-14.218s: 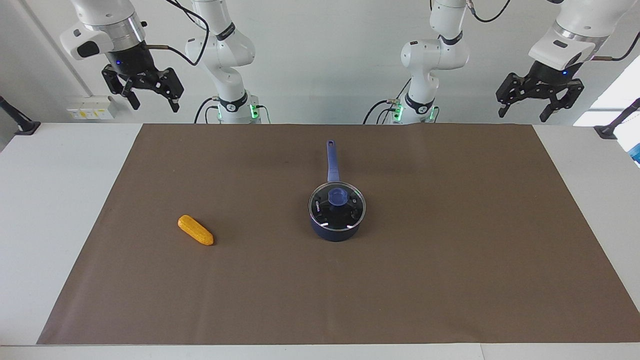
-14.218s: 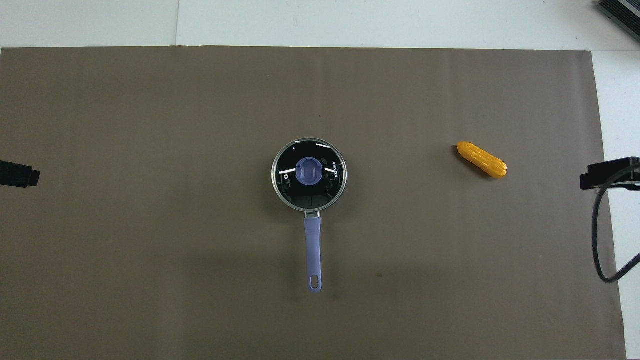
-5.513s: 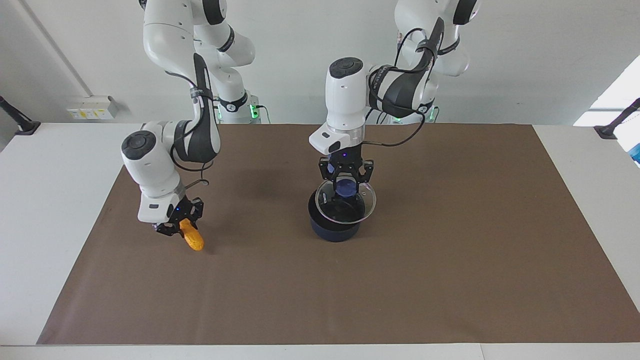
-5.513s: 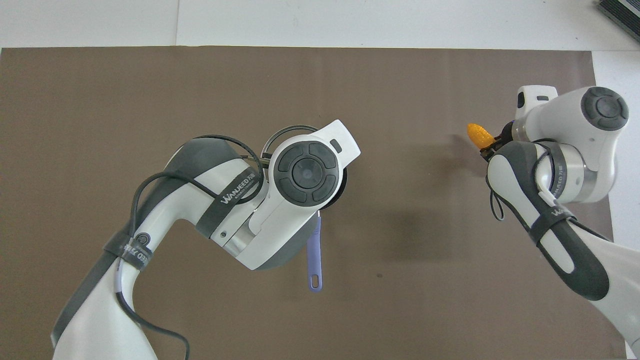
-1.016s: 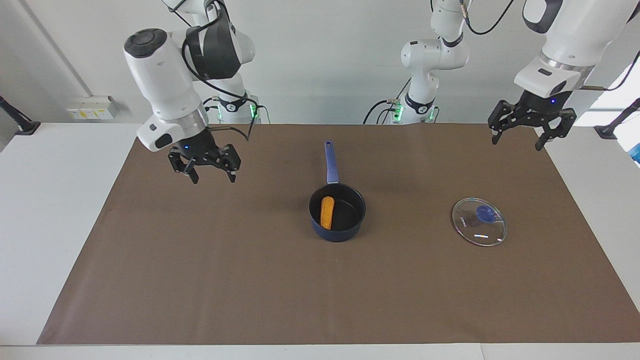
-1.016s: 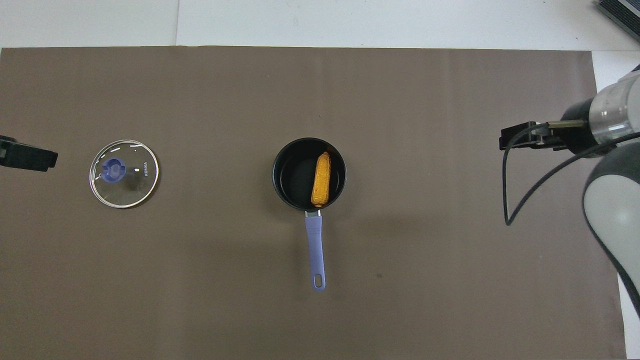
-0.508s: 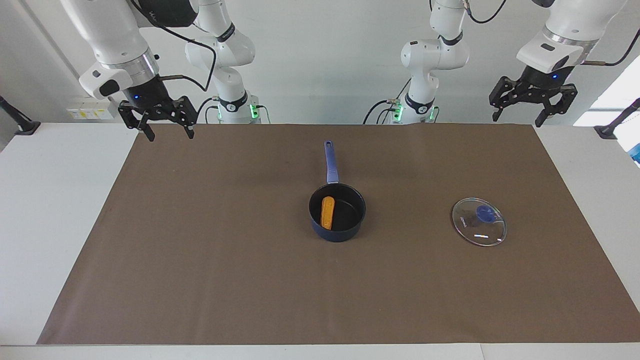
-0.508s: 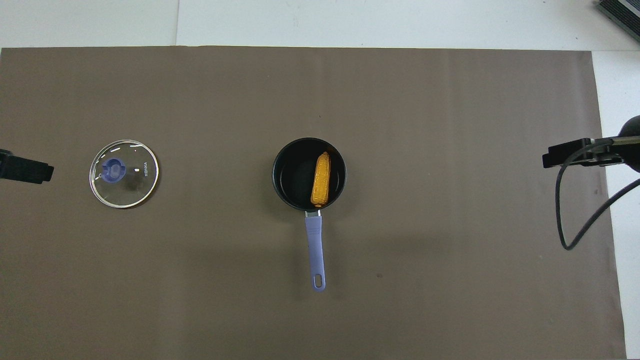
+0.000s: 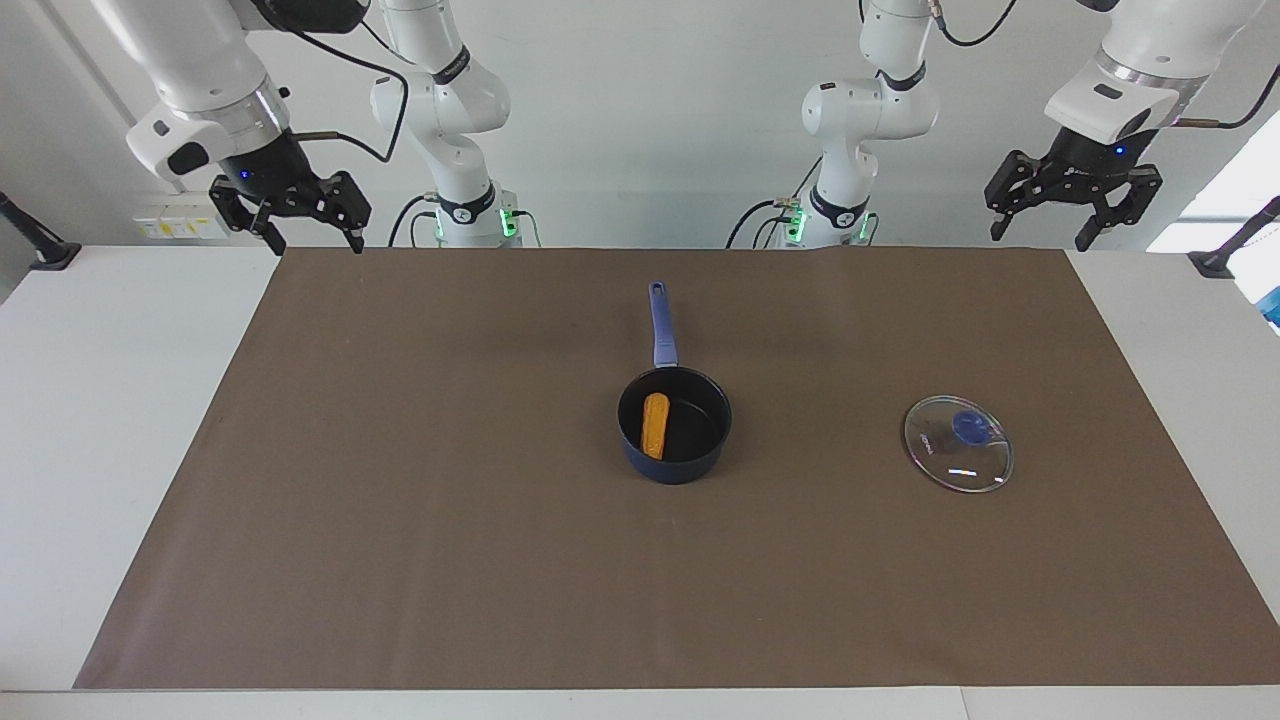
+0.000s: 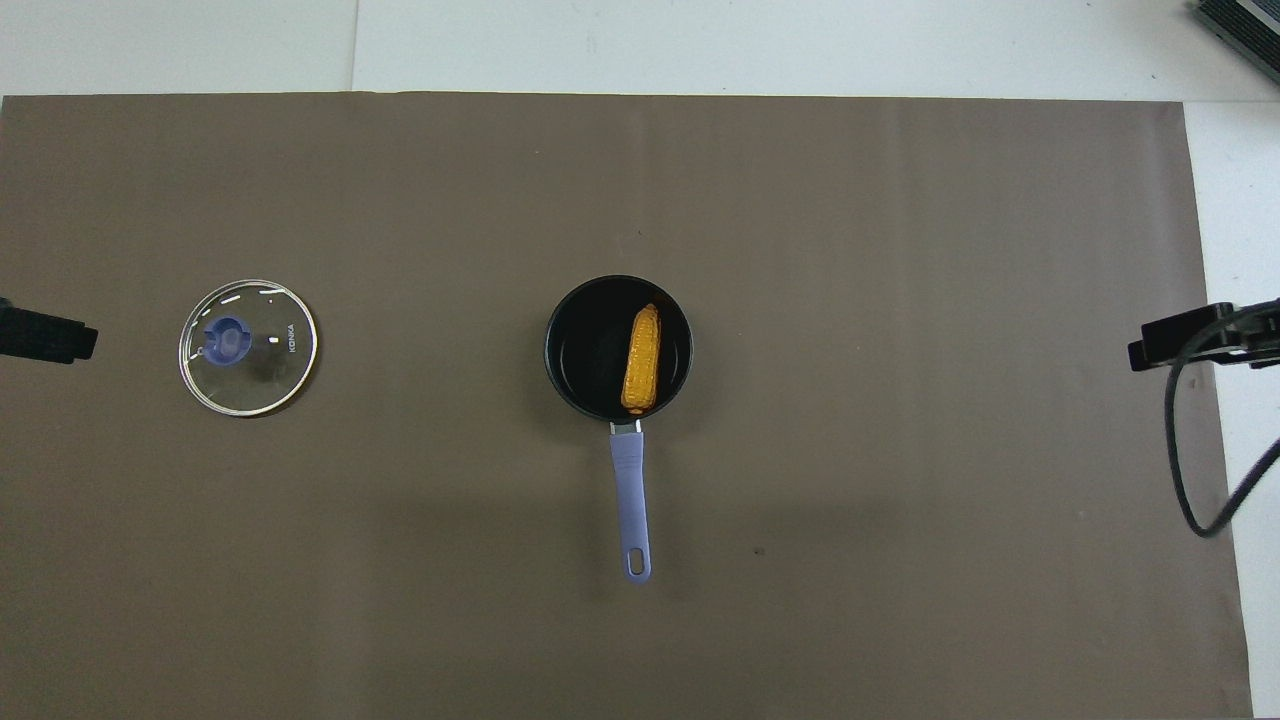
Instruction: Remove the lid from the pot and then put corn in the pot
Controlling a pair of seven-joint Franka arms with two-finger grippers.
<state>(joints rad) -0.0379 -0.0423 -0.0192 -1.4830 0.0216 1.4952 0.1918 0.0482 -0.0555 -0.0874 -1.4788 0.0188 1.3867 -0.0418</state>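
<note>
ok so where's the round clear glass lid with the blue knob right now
The round clear glass lid lies flat on the brown mat, beside the dark navy-blue pot, toward the left arm's end of the table.

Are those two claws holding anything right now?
No. The left gripper and the right gripper both hang open and empty. The corn lies in the pot; the lid rests on the mat.

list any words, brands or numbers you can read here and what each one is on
"KONKA": printed on the glass of the lid, beside its blue knob, read in the overhead view.
In the facing view the same print on the lid is too small to read.
The yellow label on the wall box is too small to read.
Nothing readable on the pot, the corn or the brown mat.
</note>
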